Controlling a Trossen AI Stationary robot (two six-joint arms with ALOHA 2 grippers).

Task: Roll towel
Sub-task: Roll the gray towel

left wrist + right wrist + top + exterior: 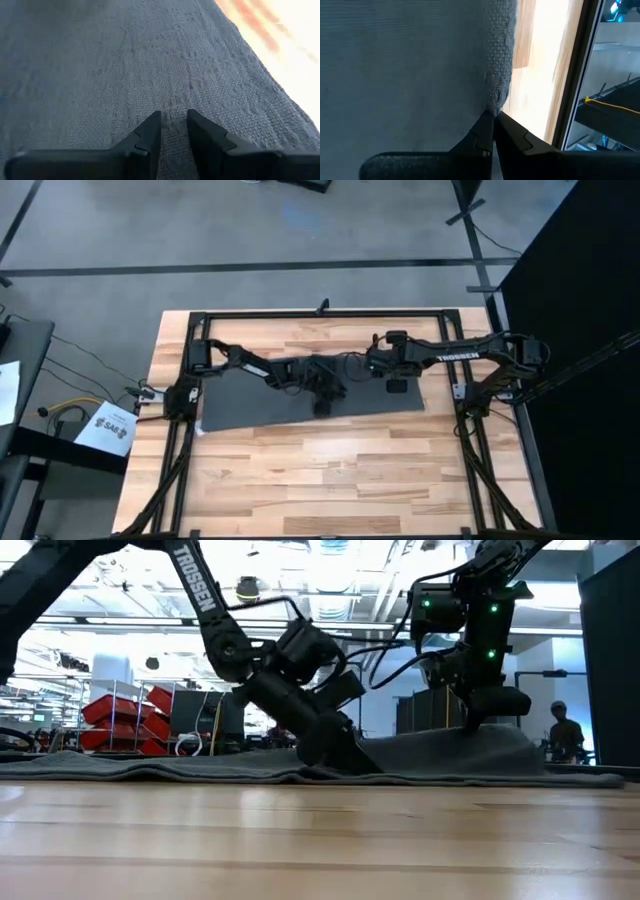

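While the left hand (172,132) presses its slightly spread fingers onto the towel (250,406), the right hand (493,122) (tilted) pinches its edge.

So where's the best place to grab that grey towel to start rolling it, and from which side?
Probably the far long edge of the towel. It lies flat and spread wide, so only an edge gives fingers purchase. The right gripper is already shut on that edge, lifting it; the left gripper presses down mid-cloth.

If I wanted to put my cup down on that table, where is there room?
The wide strip of bare wood on the table, in front of the towel, is free. It is crowded at the back, where the left hand and the right hand work the cloth.
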